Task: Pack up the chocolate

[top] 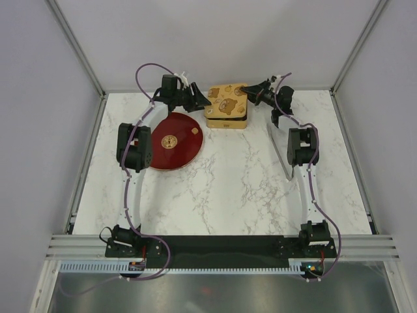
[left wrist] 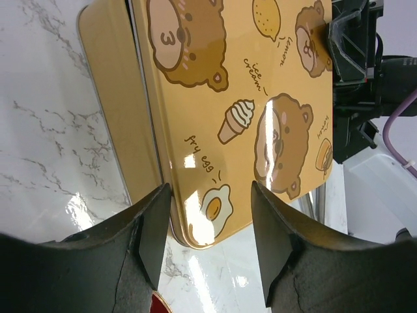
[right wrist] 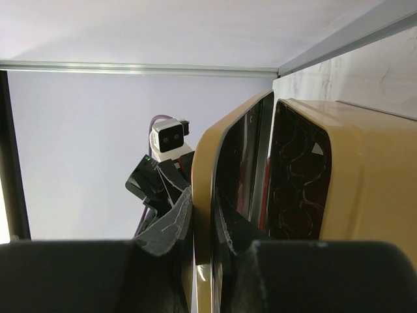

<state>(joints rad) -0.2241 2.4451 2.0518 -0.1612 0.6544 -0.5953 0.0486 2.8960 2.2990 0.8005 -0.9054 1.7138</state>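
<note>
At the far middle of the table (top: 247,189), a gold tin (top: 227,122) with bear pictures is seen, its lid (top: 225,101) flanked by both arms. Right tool (right wrist: 203,218): closed down narrowly on the lid's rim, which is pinched between the two fingers. On that side the lid is held parted from the tin's body, and a dark insert (right wrist: 296,176) with moulded hollows is visible through the gap. What the hollows hold cannot be told. Left tool (left wrist: 210,225): about half open, nothing gripped. Its fingers (left wrist: 151,228) are set astride the lid's near corner, by the fried-egg drawing; whether they touch the lid cannot be told. From the left wrist, the lid is seen to overhang the body, a strip of whose side wall is exposed at the left. Left of the tin, and just beside it, a red dish (top: 159,156) is laid flat on the table, with a round gold emblem (top: 171,141) at its centre. Chocolate (top: 193,131): a single small pale piece is noted on the dish, near the rim on the side toward the tin, apart from both tools. A long thin grey object (top: 279,153) is laid on the table beside the right arm; its kind cannot be told.
</note>
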